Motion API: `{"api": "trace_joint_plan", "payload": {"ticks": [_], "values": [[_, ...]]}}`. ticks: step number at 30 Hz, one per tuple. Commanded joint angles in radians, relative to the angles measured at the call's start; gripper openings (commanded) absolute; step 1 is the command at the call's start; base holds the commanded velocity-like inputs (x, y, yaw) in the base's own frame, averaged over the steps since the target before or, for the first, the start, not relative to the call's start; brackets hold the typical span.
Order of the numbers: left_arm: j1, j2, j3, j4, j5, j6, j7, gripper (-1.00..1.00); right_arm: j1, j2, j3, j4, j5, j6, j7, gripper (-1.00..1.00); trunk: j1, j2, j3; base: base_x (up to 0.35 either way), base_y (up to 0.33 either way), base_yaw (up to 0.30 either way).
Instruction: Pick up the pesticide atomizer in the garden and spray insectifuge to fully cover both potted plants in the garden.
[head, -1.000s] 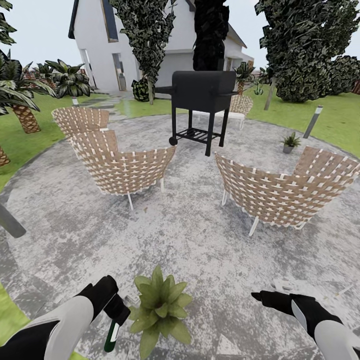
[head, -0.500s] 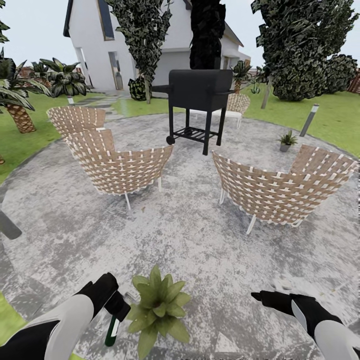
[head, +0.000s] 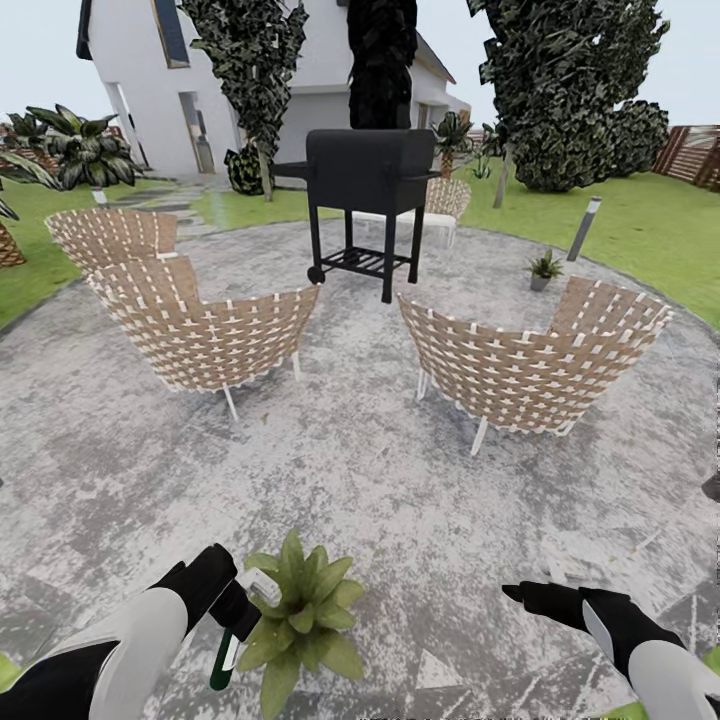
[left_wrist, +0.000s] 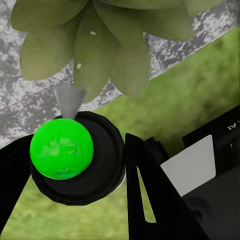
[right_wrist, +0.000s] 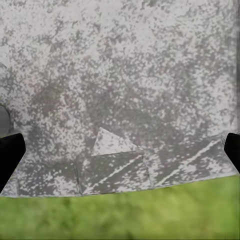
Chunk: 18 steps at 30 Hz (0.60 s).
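My left gripper (head: 233, 612) is shut on the pesticide atomizer (head: 224, 660), which hangs tilted, dark base down, right beside the near potted plant (head: 300, 612). In the left wrist view, black fingers (left_wrist: 145, 185) clamp the atomizer's dark head (left_wrist: 75, 165), which bears a bright green dome, and its pale nozzle points at the plant's broad leaves (left_wrist: 90, 45). The second potted plant (head: 545, 267) stands far off at the patio's right rim, beyond a wicker chair. My right gripper (head: 522, 594) hovers open over bare paving (right_wrist: 120, 90), its fingertips at the picture's sides.
Two wicker chairs (head: 205, 335) (head: 525, 360) and a black grill (head: 368, 185) stand mid-patio, with more chairs behind. A grey bollard lamp (head: 583, 227) stands on the lawn at right. Grass borders the paving just behind me (right_wrist: 120, 215).
The whole head view has slid left, so the camera has turned right. Both grippers keep their places in the picture, and the near plant sits a little further left.
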Motion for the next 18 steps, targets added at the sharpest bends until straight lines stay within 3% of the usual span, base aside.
{"api": "trace_joint_plan", "payload": {"ticks": [1,7,10,13,18], "values": [[0.0,0.0,0.008,-0.002,-0.009,0.005,-0.006,-1.0,-0.001,0.001,-0.008,-0.002,0.009,0.005,0.006,1.0,0.0,0.0,-0.002,0.0,0.0,-0.166],[0.0,0.004,0.009,-0.002,-0.008,0.005,-0.006,-1.0,-0.001,0.001,-0.008,-0.002,0.009,0.005,0.006,1.0,0.0,0.0,-0.008,0.0,0.0,-0.155],[0.0,0.019,0.012,-0.004,-0.008,0.006,-0.006,-1.0,-0.001,0.001,-0.008,-0.002,0.009,0.006,0.006,1.0,0.0,0.0,-0.011,0.0,0.0,-0.147],[-0.002,0.034,0.012,-0.014,-0.008,0.088,-0.006,-1.0,-0.001,0.001,-0.008,-0.002,0.009,0.005,0.005,1.0,0.0,0.0,-0.014,0.0,0.0,-0.137],[-0.003,0.037,0.012,-0.055,-0.009,0.114,-0.006,-1.0,-0.001,0.001,-0.008,-0.002,0.009,0.005,0.005,1.0,0.0,0.0,-0.019,0.0,0.0,-0.121]]}}
